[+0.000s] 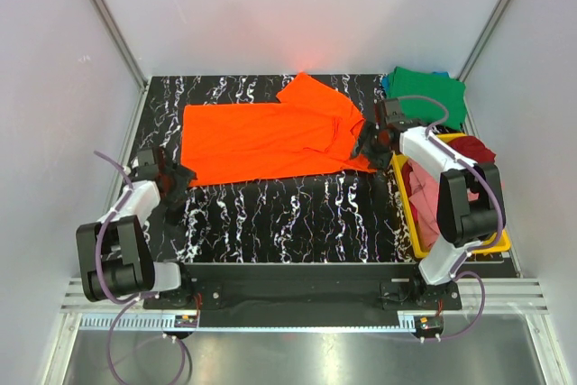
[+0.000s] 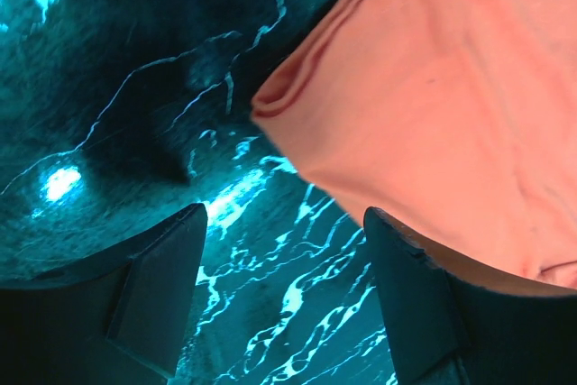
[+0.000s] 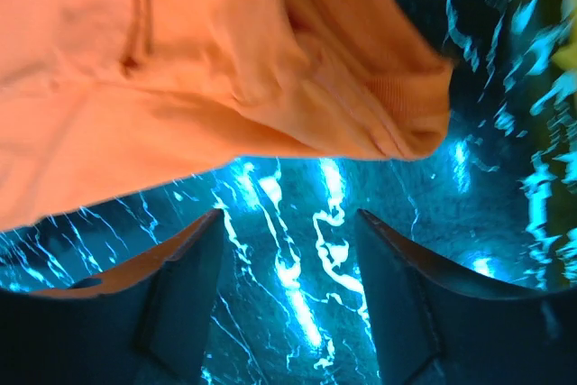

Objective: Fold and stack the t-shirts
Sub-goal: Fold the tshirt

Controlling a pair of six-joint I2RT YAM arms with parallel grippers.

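Spread fingers (image 2: pixel 153 295) beside orange t-shirt (image 1: pixel 261 142) corners

Left arm (image 1: pixel 135 197): white moulded shell links, joined by bulky black cylindrical joint housings, on a black base.
Right arm (image 1: pixel 433 152): the same white-and-black build, with a white lower link above its black base.
Cables (image 1: pixel 110 349): thin mauve-grey leads looping along each arm and trailing below the bases.
Left end effector (image 2: pixel 284 223): two dark matte wedge-shaped fingers (image 2: pixel 153 295) with flat inner faces.
Right end effector (image 3: pixel 288 218): a matching pair of dark tapered fingers with sharp-edged tips.
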